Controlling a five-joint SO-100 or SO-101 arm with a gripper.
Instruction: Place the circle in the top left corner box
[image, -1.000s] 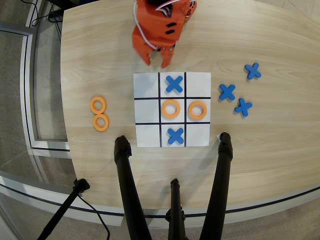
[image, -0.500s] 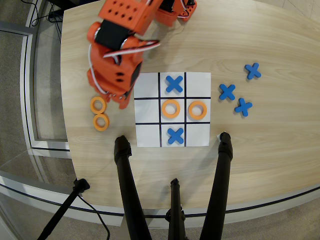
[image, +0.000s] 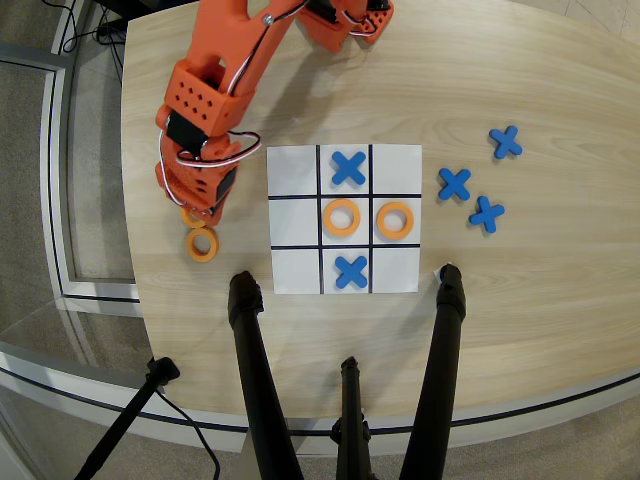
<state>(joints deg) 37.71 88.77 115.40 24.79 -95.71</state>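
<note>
In the overhead view my orange arm reaches down from the top, and its gripper (image: 196, 207) sits left of the white grid sheet (image: 400, 160). It is right over an orange ring (image: 187, 215), of which only a small edge shows. The arm hides the jaws, so I cannot tell whether they hold it. A second orange ring (image: 202, 243) lies free just below. Two more rings lie in the centre cell (image: 342, 217) and the middle right cell (image: 395, 220). The top left corner cell (image: 293, 170) is bare white.
Blue X pieces lie in the top middle cell (image: 348, 167) and the bottom middle cell (image: 351, 271). Three more X pieces (image: 454, 183) lie on the table right of the sheet. Black tripod legs (image: 255, 370) cross the front. The table edge (image: 135, 250) is close on the left.
</note>
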